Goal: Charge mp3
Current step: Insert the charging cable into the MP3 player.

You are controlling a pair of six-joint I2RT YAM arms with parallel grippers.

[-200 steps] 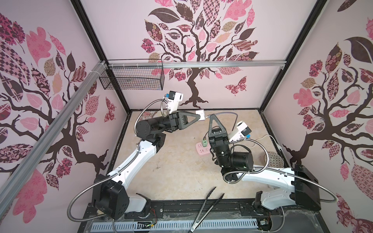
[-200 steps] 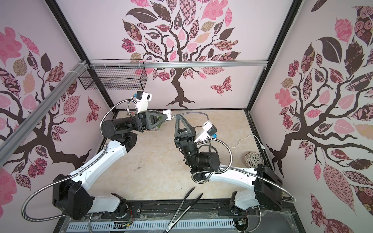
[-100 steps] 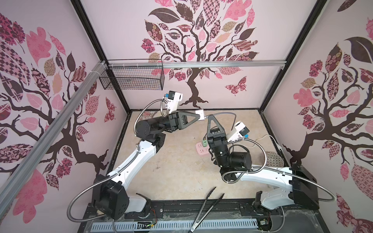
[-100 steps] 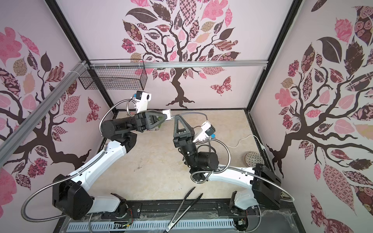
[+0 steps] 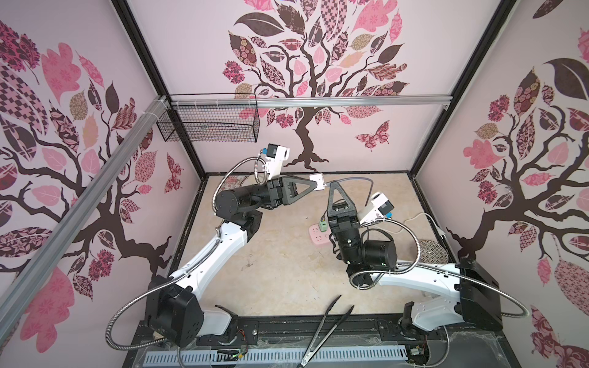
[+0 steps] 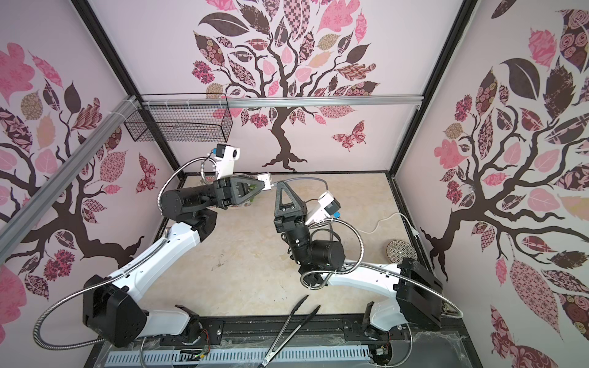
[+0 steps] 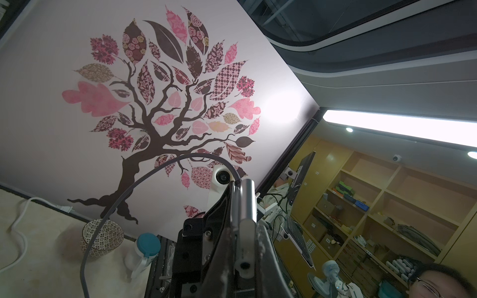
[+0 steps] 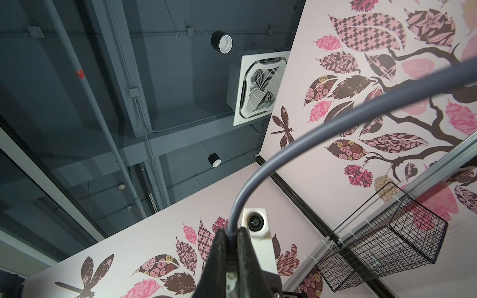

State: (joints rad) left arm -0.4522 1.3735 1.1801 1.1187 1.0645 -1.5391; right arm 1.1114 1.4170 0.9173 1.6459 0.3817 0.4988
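The left jaws are pressed together on the mp3 (image 5: 317,181), pinching the small silver player by its flat faces so that one edge juts past the tips, free to take a connector. In the left wrist view the mp3 (image 7: 247,206) shows edge-on as a thin bar rising from the black tips. The right jaws are shut on the grey cable (image 5: 350,180) at its very end, and their tips are just short of the player's exposed edge. Holding the cable that close to its connector probably makes the soft lead stiff enough to aim. Whether the connector is already seated in the port cannot be told, since the joint is too small to make out. Both arms hold their pieces raised well above the bench (image 5: 280,270), toward the back wall. That likely leaves the lead free to arc without snagging. In the right wrist view the grey cable (image 8: 335,123) sweeps away from the pinch in a wide loop. It then drops behind the right arm toward the mint-green charger plug (image 5: 323,225), which stands on the pink power strip (image 5: 314,237) on the bench below. The supply end thus looks ready, and only the join at the player appears to need finishing. The tongs (image 5: 328,328) and the patterned bowl (image 5: 430,251) lie well apart and have no part in this.
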